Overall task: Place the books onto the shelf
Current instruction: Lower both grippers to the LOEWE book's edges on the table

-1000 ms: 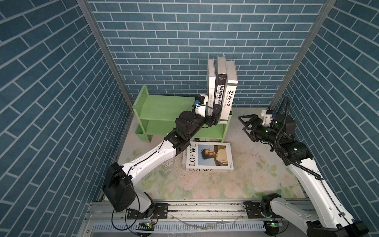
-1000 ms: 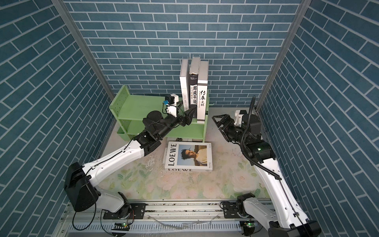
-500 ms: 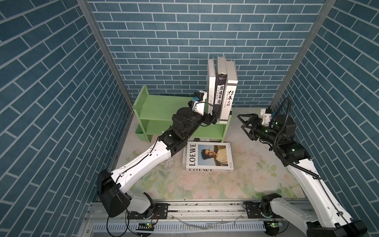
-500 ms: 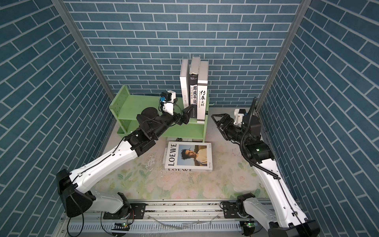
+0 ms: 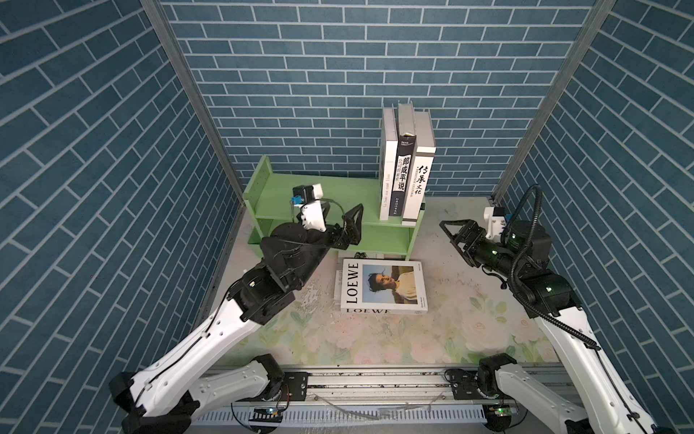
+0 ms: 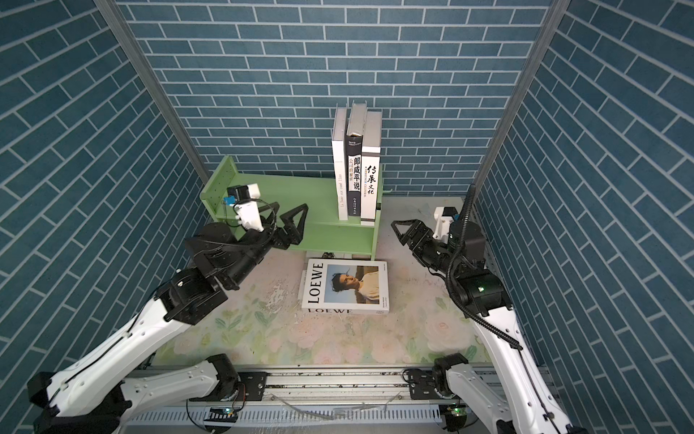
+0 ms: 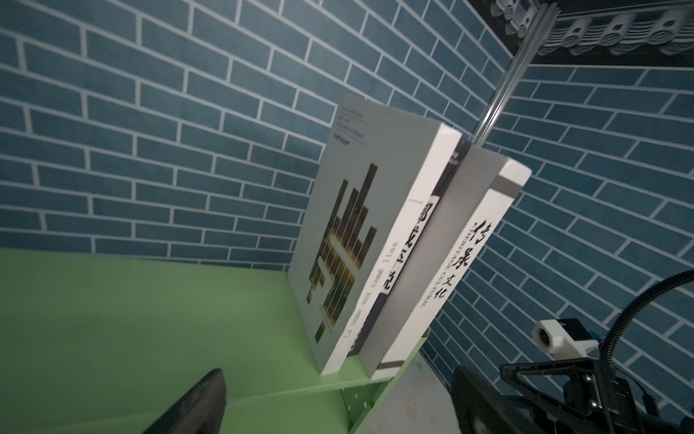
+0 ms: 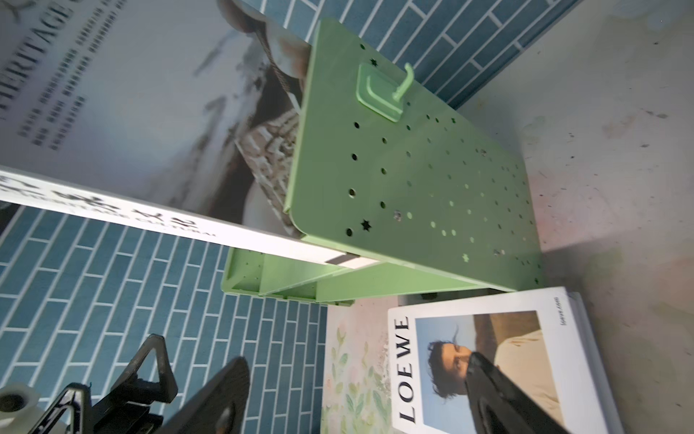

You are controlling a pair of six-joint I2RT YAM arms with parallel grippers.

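The LOEWE book (image 5: 381, 287) lies flat on the surface (image 5: 469, 308) just before the green shelf (image 5: 319, 199), where three books (image 5: 407, 176) stand upright at its right end. The left jaws and right jaws hang spread and empty. I fear a thin edge grip lets that wide book slip, or nudging it in topples the standing three

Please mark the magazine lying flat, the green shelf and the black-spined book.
magazine (image 5: 383, 286): in a top view, on its cover photo.
green shelf (image 5: 345, 189): in a top view, on the bare top board.
black-spined book (image 5: 402, 176): in a top view, on the middle of its spine.
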